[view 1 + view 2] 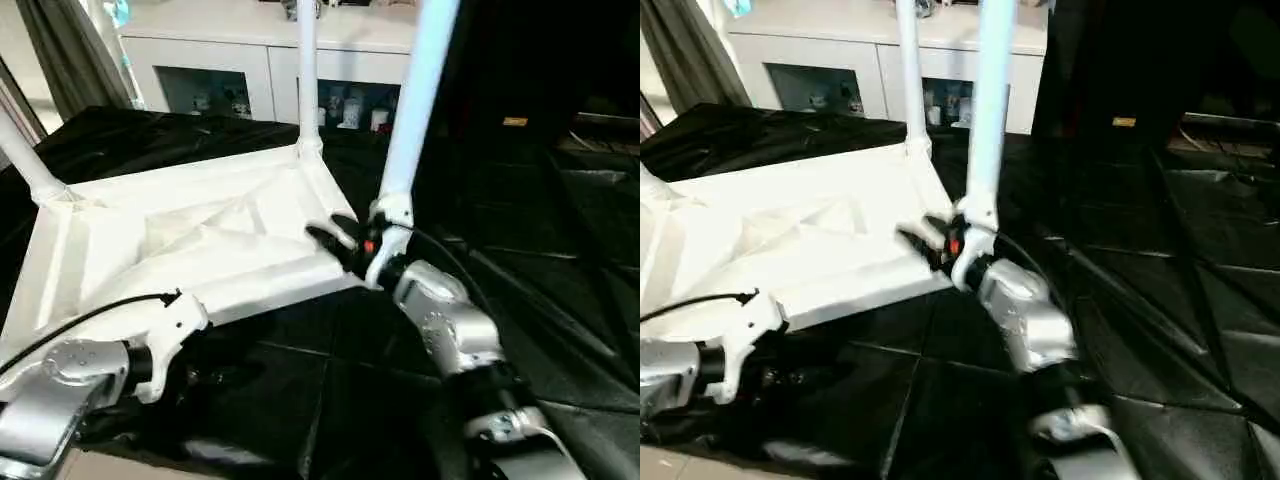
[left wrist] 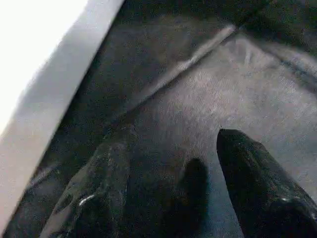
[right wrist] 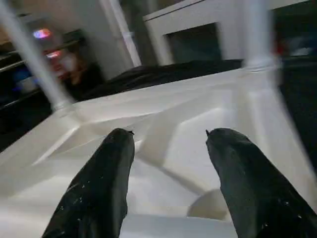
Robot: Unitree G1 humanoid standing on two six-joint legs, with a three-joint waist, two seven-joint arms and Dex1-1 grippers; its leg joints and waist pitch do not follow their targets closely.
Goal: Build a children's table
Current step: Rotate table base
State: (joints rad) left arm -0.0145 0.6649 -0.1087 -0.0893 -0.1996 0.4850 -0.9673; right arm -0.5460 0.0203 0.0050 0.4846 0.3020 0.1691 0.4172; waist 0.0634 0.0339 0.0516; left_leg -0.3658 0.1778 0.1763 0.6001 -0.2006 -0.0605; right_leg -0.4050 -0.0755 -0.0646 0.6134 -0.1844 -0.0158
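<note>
The children's table lies upside down on the black sheet, its white rimmed underside [image 1: 190,240] facing up. Three white legs stand upright from it: one at the far left corner [image 1: 28,165], one at the far right corner [image 1: 308,80], one at the near right corner [image 1: 412,110]. My right gripper [image 1: 340,240] reaches over that near right corner beside the leg's lower end, and its black fingers [image 3: 106,173] stand apart above the underside of the top. My left gripper [image 2: 178,144] is low at the top's near left edge, open over the sheet, nothing between its fingers.
A white cabinet [image 1: 260,60] with glass doors stands behind the black-sheeted table [image 1: 330,400]. A grey curtain [image 1: 70,50] hangs at the back left. Dark sheeted ground [image 1: 580,260] stretches to the right.
</note>
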